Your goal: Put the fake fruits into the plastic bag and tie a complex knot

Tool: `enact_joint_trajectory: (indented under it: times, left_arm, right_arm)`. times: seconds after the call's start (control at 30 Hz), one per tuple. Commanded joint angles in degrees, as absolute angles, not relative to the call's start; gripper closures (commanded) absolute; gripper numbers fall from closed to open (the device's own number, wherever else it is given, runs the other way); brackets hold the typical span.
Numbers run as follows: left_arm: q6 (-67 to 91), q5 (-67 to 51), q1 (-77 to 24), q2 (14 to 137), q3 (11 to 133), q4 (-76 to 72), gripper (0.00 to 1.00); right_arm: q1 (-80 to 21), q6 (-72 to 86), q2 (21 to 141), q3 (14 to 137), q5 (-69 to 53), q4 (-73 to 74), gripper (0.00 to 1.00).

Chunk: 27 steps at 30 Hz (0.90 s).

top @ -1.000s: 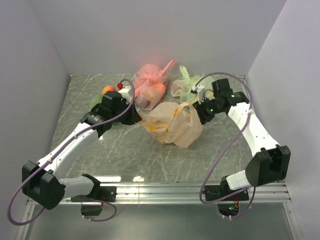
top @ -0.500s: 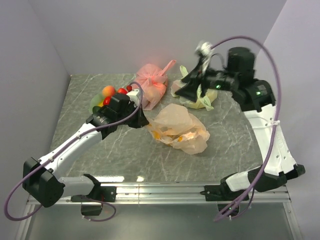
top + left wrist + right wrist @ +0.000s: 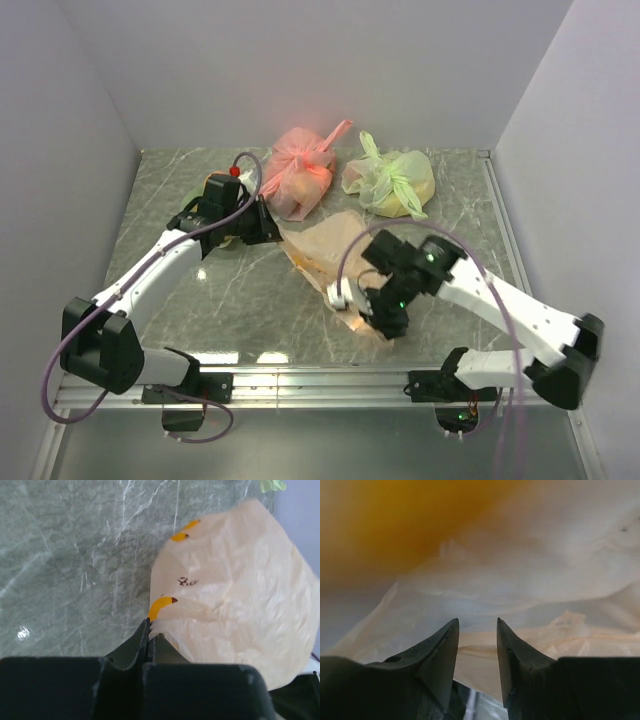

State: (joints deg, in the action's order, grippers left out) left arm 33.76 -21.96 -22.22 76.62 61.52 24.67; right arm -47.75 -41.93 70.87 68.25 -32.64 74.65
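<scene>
The pale orange plastic bag (image 3: 322, 243) is held up crumpled over the middle of the table, and no knot shows on it. My left gripper (image 3: 272, 229) is shut on the bag's left edge. In the left wrist view the jaws (image 3: 150, 630) pinch the film next to a yellow print, and the bag (image 3: 235, 600) spreads to the right. My right gripper (image 3: 368, 302) is well above the table at the bag's near right side. Its jaws (image 3: 476, 624) are open, with the bag film (image 3: 530, 580) close in front. One small red fruit (image 3: 235, 171) shows behind the left arm; the other fruits are mostly hidden.
A pink-red tied bag (image 3: 300, 172) and a light green tied bag (image 3: 392, 182) stand at the back. Grey walls close in the left, back and right sides. The marble tabletop (image 3: 200, 300) runs to a metal rail at the front.
My right arm has swung from over the green bag to the pale orange bag's near side. My left gripper has stayed on the bag's edge, shifting slightly back and left.
</scene>
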Motion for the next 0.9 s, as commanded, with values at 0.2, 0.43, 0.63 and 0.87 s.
enact_joint_trajectory:
  times: [0.2, 0.43, 0.63, 0.87]
  left_arm:
    - [36.39, -26.02, -19.69, 78.58, 63.63, 24.08, 1.0]
    - [29.98, -25.75, -26.0, 75.85, 65.56, 22.41, 1.0]
    - [24.88, -24.25, -29.7, 75.32, 68.99, 23.29, 1.0]
    - [26.54, -27.33, -29.62, 76.38, 69.96, 22.76, 1.0]
  right_arm:
    - [-57.04, -50.7, 54.44, 49.94, -0.19, 67.09, 0.57]
    - [-56.95, -38.86, 55.02, 72.49, -2.72, 61.27, 0.31]
    - [-57.04, -32.79, 56.33, 79.01, -0.09, 52.74, 0.11]
    - [-57.74, -23.41, 63.27, 79.02, -4.65, 49.24, 0.03]
